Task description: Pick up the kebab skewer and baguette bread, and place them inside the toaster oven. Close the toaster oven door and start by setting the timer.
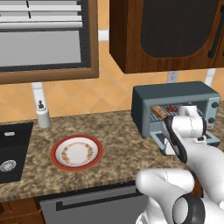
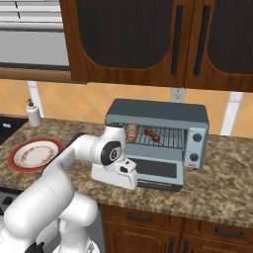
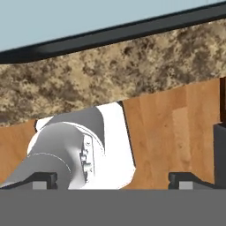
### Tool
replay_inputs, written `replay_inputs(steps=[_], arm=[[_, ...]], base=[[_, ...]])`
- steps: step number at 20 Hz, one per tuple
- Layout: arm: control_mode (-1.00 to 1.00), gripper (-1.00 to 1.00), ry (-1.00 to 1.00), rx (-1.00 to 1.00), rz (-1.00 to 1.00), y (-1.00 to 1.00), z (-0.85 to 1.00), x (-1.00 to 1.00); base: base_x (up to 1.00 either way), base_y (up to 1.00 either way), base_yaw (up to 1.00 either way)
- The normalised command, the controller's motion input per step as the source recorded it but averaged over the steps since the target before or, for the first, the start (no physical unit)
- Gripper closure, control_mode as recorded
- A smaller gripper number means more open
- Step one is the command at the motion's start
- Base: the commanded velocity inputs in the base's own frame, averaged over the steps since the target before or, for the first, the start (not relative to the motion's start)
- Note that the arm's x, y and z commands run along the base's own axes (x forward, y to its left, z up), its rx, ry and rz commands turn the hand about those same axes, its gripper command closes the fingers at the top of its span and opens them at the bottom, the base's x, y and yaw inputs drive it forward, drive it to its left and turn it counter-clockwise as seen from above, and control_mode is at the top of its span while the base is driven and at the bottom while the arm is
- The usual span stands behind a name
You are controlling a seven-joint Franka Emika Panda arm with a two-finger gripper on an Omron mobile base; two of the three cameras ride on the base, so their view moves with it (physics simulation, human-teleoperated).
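Note:
The blue-grey toaster oven (image 1: 175,94) (image 2: 158,112) stands on the counter with its door (image 2: 157,170) dropped open. On the wire rack inside, the golden baguette bread (image 1: 158,112) (image 2: 132,132) lies at the left. The kebab skewer (image 1: 171,108) (image 2: 151,134) rests beside it. My gripper (image 2: 113,188) (image 3: 114,180) hangs open and empty at the door's front left corner, fingers pointing down. In the hand view the door's pale inner face and its dark handle bar (image 3: 132,31) run across the top. Two knobs (image 2: 196,138) sit at the oven's right.
A red-rimmed plate (image 1: 76,152) (image 2: 35,154) lies on the granite counter left of the oven. A white soap dispenser (image 1: 43,114) (image 2: 33,113) stands by the wall, near a black sink (image 1: 11,151). Dark wood cabinets (image 2: 138,39) hang overhead.

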Motion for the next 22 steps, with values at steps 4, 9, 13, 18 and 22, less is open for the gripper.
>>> replay_inputs(steps=[4, 9, 13, 18, 22], arm=[[-1.00, -1.00, 0.00, 0.00, 0.10, 0.18, -0.30, 0.32], [-1.00, -1.00, 0.01, 0.00, 0.08, 0.06, -0.42, 0.18], [-1.00, -1.00, 0.00, 0.00, 0.02, 0.02, -0.51, 0.23], [-1.00, -1.00, 0.00, 0.02, 0.00, 0.00, -0.25, 0.40], [-1.00, -1.00, 0.00, 0.03, 0.00, -0.01, -0.10, 0.39]], base=[[0.00, 0.00, 0.00], [0.00, 0.00, 0.00], [0.00, 0.00, 0.00], [0.00, 0.00, 0.00], [0.00, 0.00, 0.00]])
